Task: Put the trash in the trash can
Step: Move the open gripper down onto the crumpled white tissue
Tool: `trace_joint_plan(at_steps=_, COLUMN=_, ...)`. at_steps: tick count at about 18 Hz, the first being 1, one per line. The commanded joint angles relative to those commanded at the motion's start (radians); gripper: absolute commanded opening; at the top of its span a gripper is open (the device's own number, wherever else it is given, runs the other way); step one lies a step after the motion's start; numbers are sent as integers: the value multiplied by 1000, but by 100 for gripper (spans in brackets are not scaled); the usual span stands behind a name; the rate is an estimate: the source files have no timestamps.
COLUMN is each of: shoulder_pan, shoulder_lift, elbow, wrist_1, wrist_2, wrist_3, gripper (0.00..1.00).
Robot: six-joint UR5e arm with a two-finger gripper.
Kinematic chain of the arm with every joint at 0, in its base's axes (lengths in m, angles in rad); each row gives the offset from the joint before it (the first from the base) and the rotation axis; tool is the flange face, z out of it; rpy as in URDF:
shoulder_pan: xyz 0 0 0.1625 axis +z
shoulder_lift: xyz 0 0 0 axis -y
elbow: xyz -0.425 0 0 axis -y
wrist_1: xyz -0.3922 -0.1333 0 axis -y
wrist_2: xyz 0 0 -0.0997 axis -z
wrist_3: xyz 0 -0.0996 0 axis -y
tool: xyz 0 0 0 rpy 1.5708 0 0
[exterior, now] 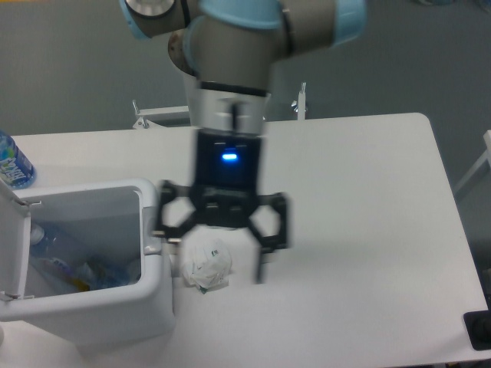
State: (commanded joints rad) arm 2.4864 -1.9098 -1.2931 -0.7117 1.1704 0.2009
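A white table (360, 199) carries everything. The crumpled paper wad (205, 264) lies on it directly below the spread jaws. The trash can (115, 310) stands left of them, a water bottle (13, 162) farther left.

Access around the crumpled paper wad (205, 264): the open end effector (217, 261) is still high above the table, its fingers not around the wad. The trash can (153, 303) wall stands just left, narrowing that side. The bin mouth is uncovered, lid raised at its left edge. Worktop (360, 192) right of the wad is unobstructed.
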Motion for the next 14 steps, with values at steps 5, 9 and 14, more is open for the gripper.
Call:
trace_joint_plan(at_steps=5, shoulder_pan=35, shoulder_lift=9, elbow=-148, wrist_1=-23, wrist_2=6, wrist_3=268, gripper=100)
trace_joint_plan(at_steps=9, shoulder_pan=29, shoulder_lift=81, elbow=-380, wrist_1=-48, wrist_2=102, wrist_3=535, gripper=100)
trace_joint_plan(at_steps=14, shoulder_pan=-78, shoulder_lift=80, elbow=-532, wrist_1=-55, wrist_2=190, wrist_3=575, gripper=100)
